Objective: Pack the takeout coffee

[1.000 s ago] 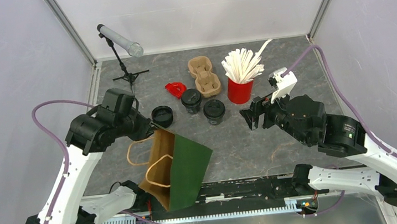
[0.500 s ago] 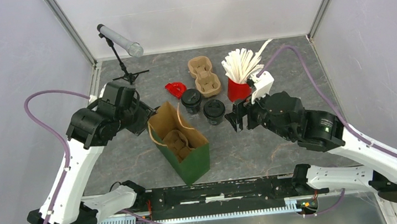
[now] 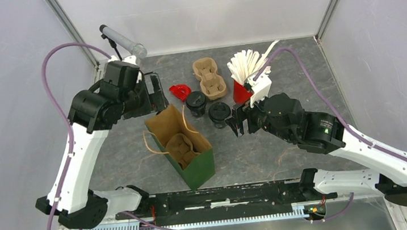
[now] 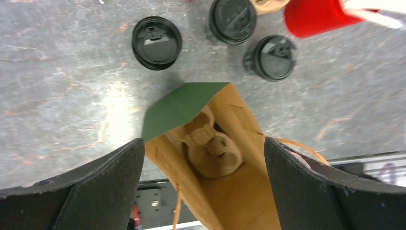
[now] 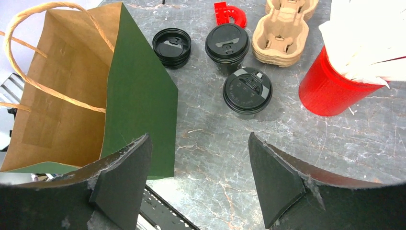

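Step in hand, as judged: the paper bag (image 3: pixel 198 170) stands upright and open on the surface (image 3: pixel 278 84), with a pulp carrier (image 3: pixel 181 146) seated on its floor, so loading the coffee comes next. Two black-lidded cups (image 5: pixel 227 43) stand outside, beyond the bag's far side, neither yet packed. The right fingers (image 5: pixel 122 182) are spread and empty. They sit to the right of the bag's far corner, well above the height of the nearest cup (image 3: pixel 219 113) and not touching it. The next move would call for closing on that cup below its lid, keeping it upright, and lowering it into a carrier well clear of the bag's rim and handles (image 3: pixel 150 142). The left fingers (image 4: pixel 95 187) are spread wide above the bag's far-left side, holding nothing, with no contact visible.
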`<state>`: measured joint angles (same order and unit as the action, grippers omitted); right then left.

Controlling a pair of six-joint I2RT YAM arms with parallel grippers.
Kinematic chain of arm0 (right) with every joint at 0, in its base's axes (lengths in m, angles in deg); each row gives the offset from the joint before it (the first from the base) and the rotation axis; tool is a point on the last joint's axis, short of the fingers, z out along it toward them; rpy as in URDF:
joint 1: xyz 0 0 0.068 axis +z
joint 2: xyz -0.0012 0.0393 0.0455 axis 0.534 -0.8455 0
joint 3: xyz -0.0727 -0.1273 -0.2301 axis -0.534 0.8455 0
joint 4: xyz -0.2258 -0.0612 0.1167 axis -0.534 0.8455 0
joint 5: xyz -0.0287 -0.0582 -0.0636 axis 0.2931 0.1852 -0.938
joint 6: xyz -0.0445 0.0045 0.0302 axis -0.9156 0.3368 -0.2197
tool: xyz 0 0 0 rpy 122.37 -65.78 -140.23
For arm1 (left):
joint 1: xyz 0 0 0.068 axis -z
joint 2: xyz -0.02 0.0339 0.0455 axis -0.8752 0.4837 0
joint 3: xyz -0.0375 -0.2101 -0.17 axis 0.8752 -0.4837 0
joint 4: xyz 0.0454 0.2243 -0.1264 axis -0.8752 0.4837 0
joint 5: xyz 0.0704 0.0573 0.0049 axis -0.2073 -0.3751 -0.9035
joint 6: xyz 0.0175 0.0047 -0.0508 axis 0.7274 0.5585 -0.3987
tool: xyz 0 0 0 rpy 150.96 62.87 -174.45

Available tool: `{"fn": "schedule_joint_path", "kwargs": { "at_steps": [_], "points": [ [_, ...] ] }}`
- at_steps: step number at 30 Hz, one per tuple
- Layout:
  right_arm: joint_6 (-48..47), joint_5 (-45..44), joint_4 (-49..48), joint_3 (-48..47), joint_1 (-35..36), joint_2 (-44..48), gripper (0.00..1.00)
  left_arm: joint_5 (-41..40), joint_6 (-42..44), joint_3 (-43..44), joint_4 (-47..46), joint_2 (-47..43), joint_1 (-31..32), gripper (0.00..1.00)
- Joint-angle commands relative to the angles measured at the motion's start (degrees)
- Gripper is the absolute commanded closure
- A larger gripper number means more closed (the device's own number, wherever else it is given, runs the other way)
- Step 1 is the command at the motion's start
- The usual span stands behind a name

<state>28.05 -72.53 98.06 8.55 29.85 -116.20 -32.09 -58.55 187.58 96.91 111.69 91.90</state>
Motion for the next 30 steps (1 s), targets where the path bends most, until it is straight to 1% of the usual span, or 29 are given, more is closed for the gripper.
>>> {"fn": "schedule_joint_path", "kwargs": {
  "at_steps": [1,5,7,9,11,13,14,15,17,19,20,22,24,25,28,30],
  "points": [
    [-4.4,1.2,-3.9,-1.7,0.1,1.4,0.18,-1.8,14.9,0.1,4.0,3.8,-0.2,0.0],
    [-9.5,2.0,-5.9,-0.6,0.1,3.4,0.12,3.5,20.5,-2.3,1.2,5.0,-0.1,0.0],
    [-11.0,1.0,-5.9,-0.4,0.1,4.3,0.11,7.9,26.0,-3.9,-1.9,4.4,-0.2,0.0],
    [-11.7,-0.1,-5.8,-0.3,0.1,5.1,0.11,9.0,30.0,-4.7,-2.7,4.0,-0.2,0.01],
    [-11.9,-1.0,-5.7,0.5,0.1,6.0,0.11,7.6,32.4,-4.5,-2.2,4.9,-0.2,0.08],
    [-12.5,-1.6,-6.3,1.6,0.1,6.9,0.11,9.4,34.6,-3.5,-0.3,7.1,-0.2,0.14],
    [-12.6,-2.3,-6.4,2.0,0.1,7.3,0.11,10.3,37.0,-3.0,1.2,8.6,-0.2,0.16],
    [-12.6,-3.0,-6.5,2.4,0.1,7.7,0.11,11.6,37.4,-2.3,2.5,10.1,-0.2,0.18],
    [-12.6,-4.7,-6.8,3.2,0.1,8.5,0.11,10.9,37.7,-1.2,4.3,11.9,-0.2,0.25],
    [-13.0,-5.3,-7.9,4.3,0.1,9.4,0.11,10.8,37.8,-1.3,3.5,12.0,-0.2,0.28],
    [-13.2,-5.4,-8.6,5.0,0.1,9.8,0.11,10.8,37.8,-1.8,2.6,11.8,-0.1,0.32],
    [-13.2,-5.5,-9.2,5.6,0.1,9.9,0.11,10.7,38.0,-2.8,0.6,11.5,-0.1,0.51],
    [-12.6,-6.0,-9.0,5.2,0.1,9.0,0.11,11.7,37.2,-2.7,1.1,11.9,-0.1,0.7],
    [-12.4,-6.0,-8.7,4.9,0.1,8.4,0.11,12.6,36.4,-2.4,2.3,12.3,-0.1,0.77],
    [-10.8,-8.2,-6.8,3.4,0.0,5.3,0.11,16.8,31.3,-1.4,5.5,12.8,-0.2,0.93],
    [-8.8,-10.9,-5.5,2.1,-0.2,2.7,0.1,18.8,27.3,-0.9,6.1,11.5,-0.2,0.96]
  ]
}}
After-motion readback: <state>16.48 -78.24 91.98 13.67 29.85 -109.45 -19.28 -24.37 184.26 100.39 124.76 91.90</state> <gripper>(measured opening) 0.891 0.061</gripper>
